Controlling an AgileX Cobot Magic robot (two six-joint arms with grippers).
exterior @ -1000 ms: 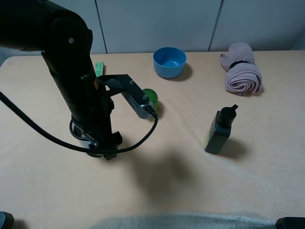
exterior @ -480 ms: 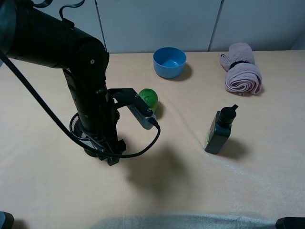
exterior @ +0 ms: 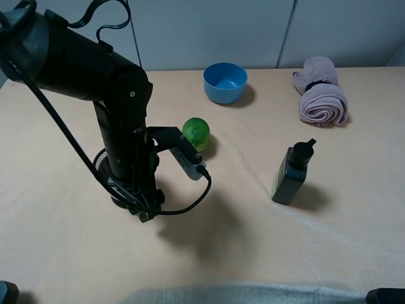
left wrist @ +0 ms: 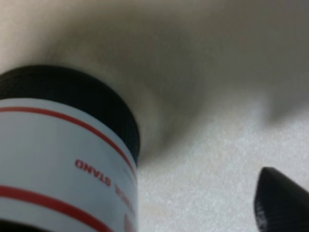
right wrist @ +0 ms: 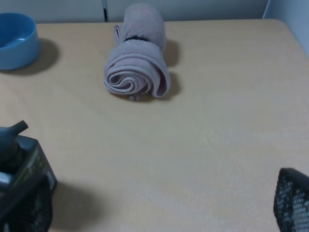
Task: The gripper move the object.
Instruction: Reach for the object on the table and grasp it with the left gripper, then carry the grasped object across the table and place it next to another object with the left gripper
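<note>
The black wire-mesh pen cup (exterior: 100, 167) stands on the left of the table, mostly hidden behind my left arm. In the left wrist view its white label with red edging (left wrist: 58, 159) and black base (left wrist: 72, 92) fill the lower left of the frame very close up. My left gripper (exterior: 142, 206) is down at the cup, with its grey box module (exterior: 188, 161) and cable to the side. One black fingertip (left wrist: 285, 205) shows apart from the cup; the other is hidden. My right gripper is open and empty, one mesh-patterned fingertip (right wrist: 292, 205) near the table's front right.
A green lime (exterior: 196, 132) lies just right of the left arm. A dark square pump bottle (exterior: 291, 172) stands centre right. A blue bowl (exterior: 225, 82) and a rolled pink towel (exterior: 321, 92) are at the back.
My left arm has shifted and turned over the cup, and the grey module has swung lower and to the right, uncovering the lime. The cup has stayed in place.
</note>
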